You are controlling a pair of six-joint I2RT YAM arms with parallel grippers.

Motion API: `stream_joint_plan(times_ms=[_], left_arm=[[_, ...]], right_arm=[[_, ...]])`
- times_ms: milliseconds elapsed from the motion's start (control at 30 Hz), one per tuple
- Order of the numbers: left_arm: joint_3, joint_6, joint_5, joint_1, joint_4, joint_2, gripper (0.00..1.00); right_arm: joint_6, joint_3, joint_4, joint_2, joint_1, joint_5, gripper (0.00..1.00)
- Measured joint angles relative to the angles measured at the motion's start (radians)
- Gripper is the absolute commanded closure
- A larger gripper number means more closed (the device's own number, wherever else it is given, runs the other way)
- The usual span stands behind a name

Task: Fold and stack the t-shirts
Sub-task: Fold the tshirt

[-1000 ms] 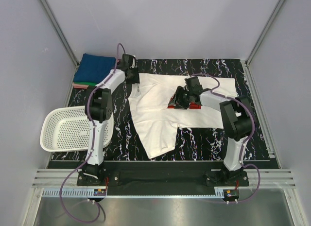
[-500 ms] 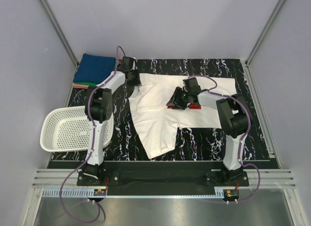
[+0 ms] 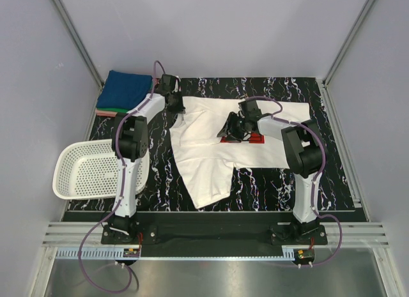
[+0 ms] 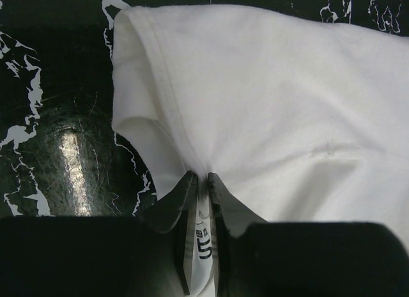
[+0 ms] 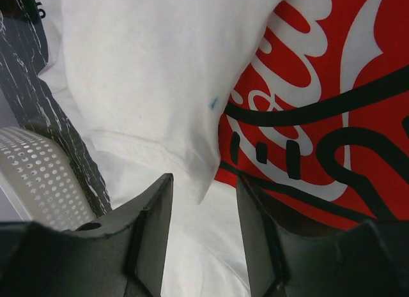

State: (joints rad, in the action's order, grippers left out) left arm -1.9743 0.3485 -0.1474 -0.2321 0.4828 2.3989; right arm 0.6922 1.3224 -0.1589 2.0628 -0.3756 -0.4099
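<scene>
A white t-shirt [image 3: 211,150] with a red chest print [image 3: 248,139] lies partly spread on the black marbled table. At its far left edge my left gripper [image 3: 175,112] is down on the cloth. In the left wrist view the left gripper [image 4: 199,177] is shut on a pinch of white cloth [image 4: 268,86], with the neck label between the fingers. My right gripper [image 3: 231,127] hovers over the shirt beside the print. Seen from its wrist, the right gripper [image 5: 204,179] is open, with the corner of a turned-over white flap [image 5: 203,185] between its fingers and the red print [image 5: 332,99] to the right. Folded t-shirts [image 3: 128,87], blue on top, are stacked at the far left corner.
A white mesh basket [image 3: 86,170] sits at the table's left edge, beside the left arm's base, and shows in the right wrist view as basket [image 5: 38,179]. Grey walls close in the table on the left, back and right.
The left gripper has closed onto the shirt's neck edge. The right gripper has moved slightly left over the shirt, staying open.
</scene>
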Motion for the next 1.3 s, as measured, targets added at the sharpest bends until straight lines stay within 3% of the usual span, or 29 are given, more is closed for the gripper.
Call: stream_joint_plan(times_ms=[67, 200, 333, 633, 867, 1000, 1067, 1300], left_arm=[[0.000, 0.000, 0.000, 0.000, 0.001, 0.000, 0.80], [-0.003, -0.008, 0.002, 0.000, 0.002, 0.000, 0.56], [-0.031, -0.009, 0.035, -0.001, 0.053, 0.000, 0.51], [-0.038, -0.012, 0.111, -0.001, 0.114, -0.010, 0.50], [0.062, 0.002, 0.082, -0.009, 0.087, -0.124, 0.54], [0.070, 0.018, 0.061, -0.019, 0.053, -0.143, 0.72], [0.070, 0.024, 0.050, -0.023, 0.047, -0.140, 0.74], [0.065, 0.037, 0.038, -0.026, 0.048, -0.077, 0.71]], right_arm=[[0.005, 0.000, 0.002, 0.000, 0.000, -0.001, 0.50], [0.015, 0.000, 0.004, 0.000, 0.000, -0.004, 0.53], [0.028, 0.000, 0.004, 0.000, 0.000, -0.007, 0.53], [0.056, 0.000, 0.004, 0.009, -0.002, -0.023, 0.56], [0.083, 0.000, 0.003, 0.016, -0.005, -0.025, 0.56], [0.088, 0.000, 0.001, 0.016, -0.005, -0.025, 0.59], [0.090, 0.000, -0.001, 0.016, -0.005, -0.025, 0.62], [0.087, 0.000, -0.004, 0.016, -0.005, -0.025, 0.95]])
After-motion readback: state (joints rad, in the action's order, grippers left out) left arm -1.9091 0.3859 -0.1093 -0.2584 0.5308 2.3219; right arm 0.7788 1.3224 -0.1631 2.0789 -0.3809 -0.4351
